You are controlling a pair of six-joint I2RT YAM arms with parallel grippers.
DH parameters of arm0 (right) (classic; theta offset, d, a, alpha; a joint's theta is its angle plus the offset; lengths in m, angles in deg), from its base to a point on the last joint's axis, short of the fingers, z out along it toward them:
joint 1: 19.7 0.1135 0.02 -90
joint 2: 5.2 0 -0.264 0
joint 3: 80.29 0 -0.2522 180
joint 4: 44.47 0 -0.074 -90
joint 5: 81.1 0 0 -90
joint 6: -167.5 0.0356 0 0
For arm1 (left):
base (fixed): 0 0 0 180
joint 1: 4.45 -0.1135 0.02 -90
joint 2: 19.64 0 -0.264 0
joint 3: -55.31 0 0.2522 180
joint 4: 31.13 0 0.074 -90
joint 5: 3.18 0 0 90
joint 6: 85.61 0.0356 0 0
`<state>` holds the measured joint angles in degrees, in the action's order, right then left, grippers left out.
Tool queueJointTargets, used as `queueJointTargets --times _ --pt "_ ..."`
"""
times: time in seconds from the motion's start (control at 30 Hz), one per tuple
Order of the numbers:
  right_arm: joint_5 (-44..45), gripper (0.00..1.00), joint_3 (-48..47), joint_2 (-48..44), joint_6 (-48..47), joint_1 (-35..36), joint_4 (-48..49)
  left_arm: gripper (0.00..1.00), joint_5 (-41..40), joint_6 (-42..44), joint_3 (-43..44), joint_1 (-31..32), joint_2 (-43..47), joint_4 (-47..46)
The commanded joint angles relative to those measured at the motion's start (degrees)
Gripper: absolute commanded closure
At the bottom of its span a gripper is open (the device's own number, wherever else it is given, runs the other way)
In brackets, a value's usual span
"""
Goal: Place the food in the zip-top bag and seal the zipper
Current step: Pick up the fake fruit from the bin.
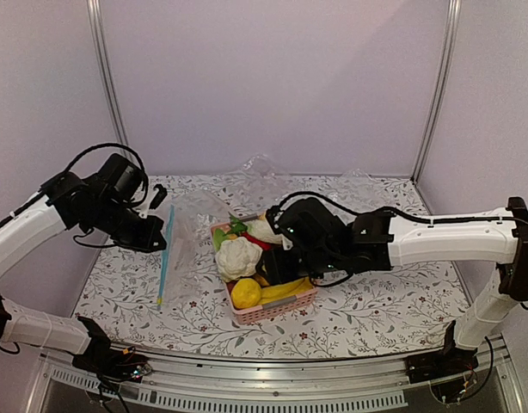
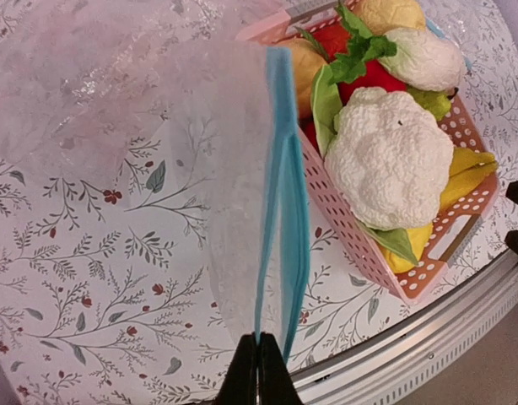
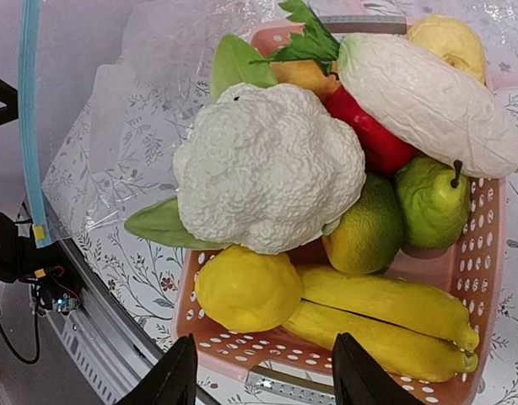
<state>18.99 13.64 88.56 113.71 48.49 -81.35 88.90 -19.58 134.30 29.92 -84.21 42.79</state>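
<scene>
The zip-top bag [image 1: 185, 249] hangs from my left gripper [image 2: 259, 344], which is shut on one lip of the light-blue zipper [image 2: 280, 194]. The bag's mouth is slightly parted. In the top view the left gripper [image 1: 161, 232] is left of the pink basket [image 1: 285, 308]. My right gripper [image 3: 267, 375] is open over the basket's near rim [image 3: 234, 350], holding nothing. Just ahead of it lies the yellow lemon [image 3: 249, 288]. The round green fruit [image 3: 369, 232] and the white oblong piece [image 3: 428, 101] sit further in.
A white cauliflower [image 3: 272, 164] lies on top of the pile beside the lemon. Yellow bananas [image 3: 385, 316], a green pear [image 3: 432, 202] and a red piece [image 3: 373, 143] also fill the basket. The table's front rail [image 2: 428, 337] runs close by.
</scene>
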Motion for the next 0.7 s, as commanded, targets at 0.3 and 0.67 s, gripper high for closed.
queueJointTargets --times 0.3,0.67 --pt "-3.4 0.16 -5.6 11.4 -0.8 0.6 0.1 1.00 6.9 -5.3 -3.7 2.7 -3.2 -7.7" --pt "-3.6 0.15 -10.8 19.0 1.2 1.2 -0.4 1.00 8.6 -6.9 -8.1 2.7 -3.6 -13.6"
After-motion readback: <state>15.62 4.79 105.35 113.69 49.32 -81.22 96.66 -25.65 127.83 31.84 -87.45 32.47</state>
